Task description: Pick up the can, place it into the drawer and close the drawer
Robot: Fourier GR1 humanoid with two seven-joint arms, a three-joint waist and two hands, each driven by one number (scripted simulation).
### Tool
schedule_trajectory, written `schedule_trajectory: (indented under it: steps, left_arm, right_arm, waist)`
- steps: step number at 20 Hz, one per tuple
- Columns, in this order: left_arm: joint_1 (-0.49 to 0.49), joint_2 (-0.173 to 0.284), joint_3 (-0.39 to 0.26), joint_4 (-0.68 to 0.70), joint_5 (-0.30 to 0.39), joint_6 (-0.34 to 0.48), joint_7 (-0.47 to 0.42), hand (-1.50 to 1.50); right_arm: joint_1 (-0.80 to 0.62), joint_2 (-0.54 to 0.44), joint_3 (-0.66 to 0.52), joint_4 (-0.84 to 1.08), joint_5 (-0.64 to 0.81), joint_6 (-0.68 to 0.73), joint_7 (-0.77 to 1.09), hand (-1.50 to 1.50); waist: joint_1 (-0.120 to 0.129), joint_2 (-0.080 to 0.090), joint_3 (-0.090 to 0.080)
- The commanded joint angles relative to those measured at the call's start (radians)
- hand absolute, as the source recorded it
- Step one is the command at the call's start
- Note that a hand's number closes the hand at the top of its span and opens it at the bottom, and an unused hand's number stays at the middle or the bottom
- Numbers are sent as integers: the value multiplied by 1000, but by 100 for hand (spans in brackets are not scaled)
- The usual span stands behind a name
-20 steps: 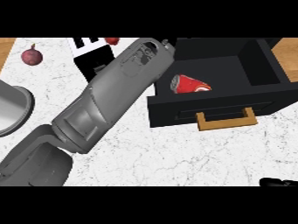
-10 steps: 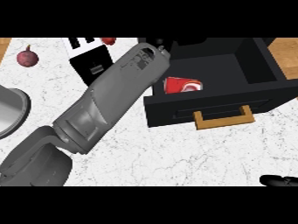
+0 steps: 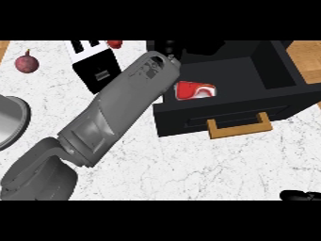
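Can (image 3: 195, 90) lies on its side inside open black drawer (image 3: 288, 77); my left forearm (image 3: 121, 110) reaches diagonally over drawer's left edge, left hand (image 3: 165, 47) mostly hidden, fingers unreadable, cannot tell; right hand (image 3: 308, 196) at lower right corner, grasp unclear too; drawer handle (image 3: 240, 128) wooden.

I have only the head view, looking steeply down from close above the bench (image 3: 212, 164), with the open black drawer (image 3: 288, 77) at upper right of frame and my left forearm (image 3: 117, 113) rising from the lower left toward the drawer's near corner.
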Motion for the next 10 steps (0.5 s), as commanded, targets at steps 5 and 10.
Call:
schedule_trajectory:
  steps: [5, 10]
  left_arm:
    - [43, 0, 4, -35, 69, 28, -38, -150]
    - [32, 0, 11, -50, 116, 34, -43, -150]
  right_arm:
    - [-5, -69, -8, -49, 133, 8, -61, -150]
    - [-27, -98, 36, -107, 221, 11, -64, -150]
  waist:
    - [14, -1, -1]
    - [15, -2, -2]
